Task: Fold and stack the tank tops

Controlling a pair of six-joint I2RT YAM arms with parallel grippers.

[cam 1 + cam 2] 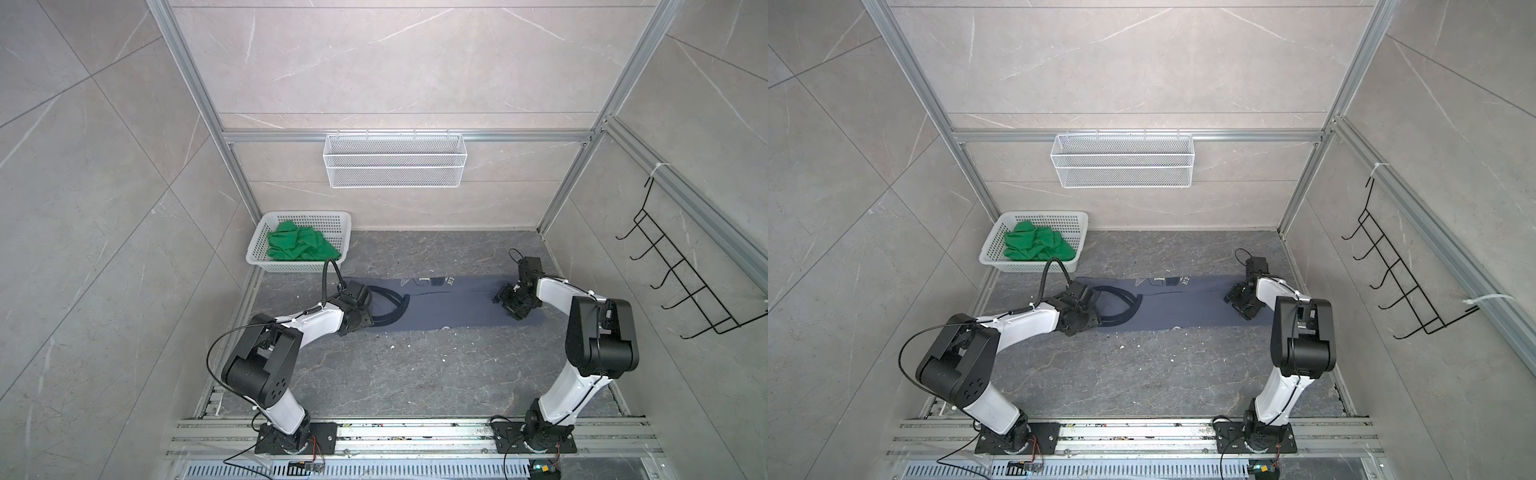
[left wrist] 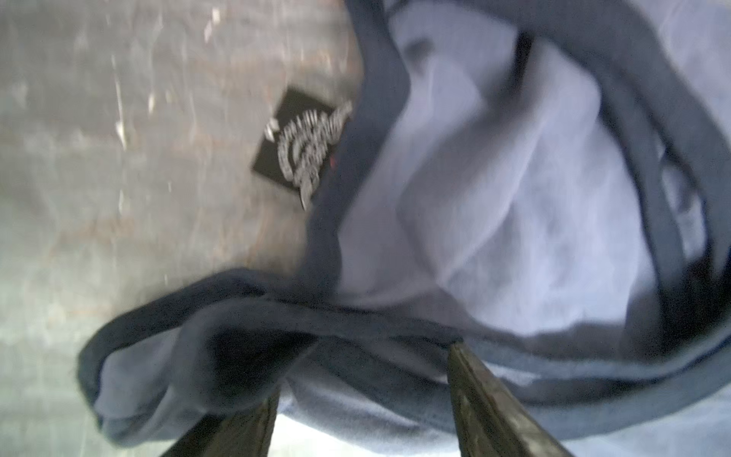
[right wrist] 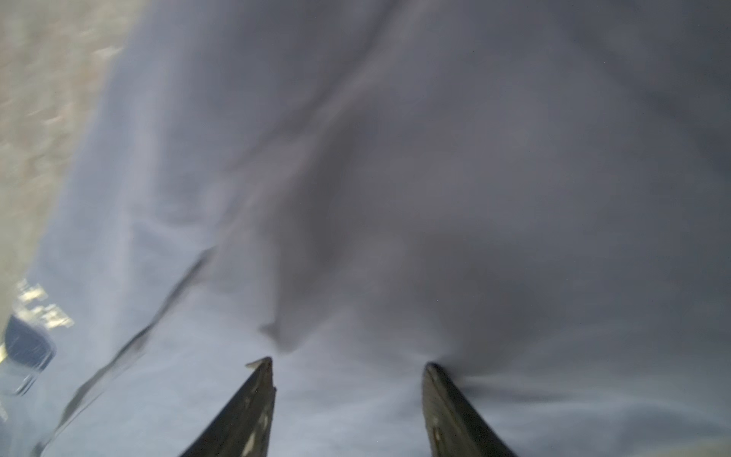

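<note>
Right wrist: top (image 3: 395,158) under right gripper (image 3: 349,363).

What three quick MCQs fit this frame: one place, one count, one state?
1. Where is the green tank top? A) in the wall wire basket B) in the white plastic basket C) on the hook rack
2. How many tank tops show? A) one B) two C) three
3. The slate-blue tank top is: A) heaped B) hanging C) laid as a long strip on the table

Key: B, bunched inside that basket; B, one green, one blue; C, stretched along the table.
</note>
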